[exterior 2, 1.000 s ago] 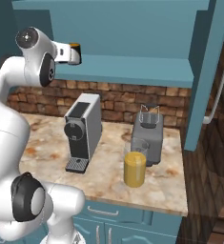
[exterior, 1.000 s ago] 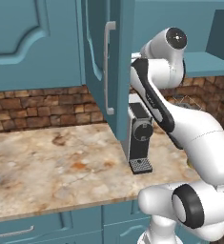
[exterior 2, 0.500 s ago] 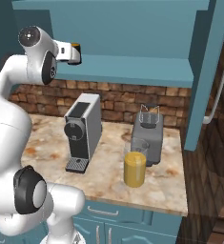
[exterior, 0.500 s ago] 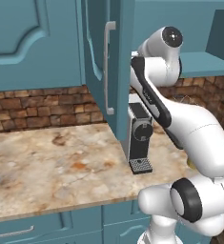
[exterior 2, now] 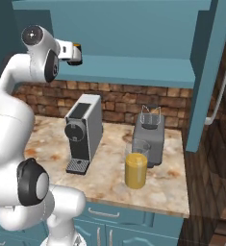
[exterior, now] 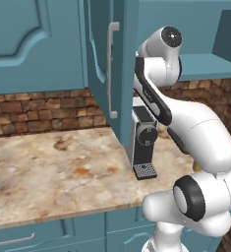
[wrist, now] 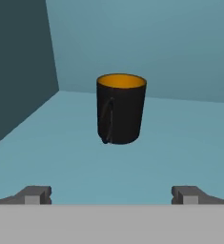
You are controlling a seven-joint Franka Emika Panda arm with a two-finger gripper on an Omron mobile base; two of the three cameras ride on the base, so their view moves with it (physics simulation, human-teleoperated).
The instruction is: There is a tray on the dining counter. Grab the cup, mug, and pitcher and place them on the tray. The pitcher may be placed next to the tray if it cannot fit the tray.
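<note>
The black mug (wrist: pixel 121 108) with an orange inside stands upright on a teal shelf, its small handle turned toward me. My gripper (wrist: pixel 111 194) is open in front of it, fingertips spread wider than the mug and short of it. From the right base view the mug (exterior 2: pixel 75 54) sits just beyond my raised hand. The clear pitcher (exterior 2: pixel 136 168) of orange-yellow liquid stands on the stone counter below. The cup, the tray and the dining counter are out of view.
A coffee machine (exterior 2: pixel 83 132) and a grey toaster (exterior 2: pixel 150 137) stand on the counter (exterior 2: pixel 109 178) near the pitcher. An open cabinet door (exterior: pixel 104 74) hangs left of my arm. The shelf's side wall (wrist: pixel 18 66) is close on the left.
My arm's upper joints have shifted slightly. The mug and the pitcher have not moved, and the gripper has stayed open.
</note>
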